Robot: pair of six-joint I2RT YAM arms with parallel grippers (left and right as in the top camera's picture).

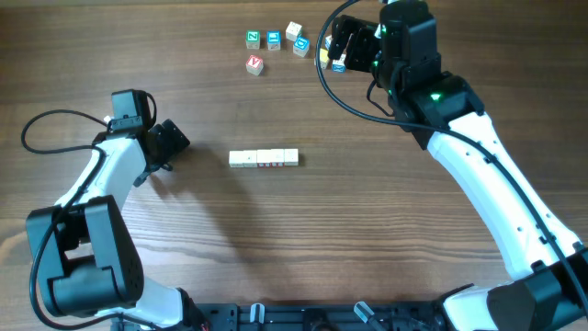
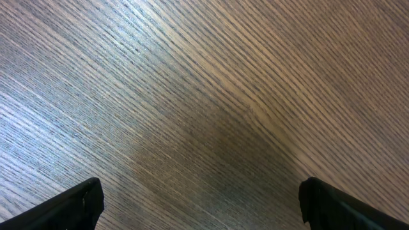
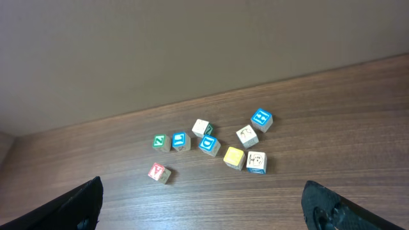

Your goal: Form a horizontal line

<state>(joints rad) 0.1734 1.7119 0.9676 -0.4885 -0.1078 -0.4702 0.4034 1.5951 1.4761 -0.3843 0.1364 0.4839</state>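
Note:
The horizontal line (image 1: 264,158) is a straight row of several whitish cubes touching side to side, mid-table in the overhead view. My left gripper (image 1: 175,142) is open and empty to the left of the row, apart from it; its wrist view (image 2: 201,198) shows only bare wood between the fingers. My right gripper (image 1: 342,46) is open and empty near the far edge of the table, above a loose cluster of colourful cubes (image 1: 276,41). In the right wrist view (image 3: 201,195) the cluster (image 3: 211,144) lies ahead of the fingers.
A red-faced cube (image 1: 255,64) (image 3: 158,172) lies a little apart from the cluster, nearest the row. A yellow cube (image 3: 234,157) and a white-and-blue cube (image 3: 256,162) lie at the cluster's right. Black cables loop beside both arms.

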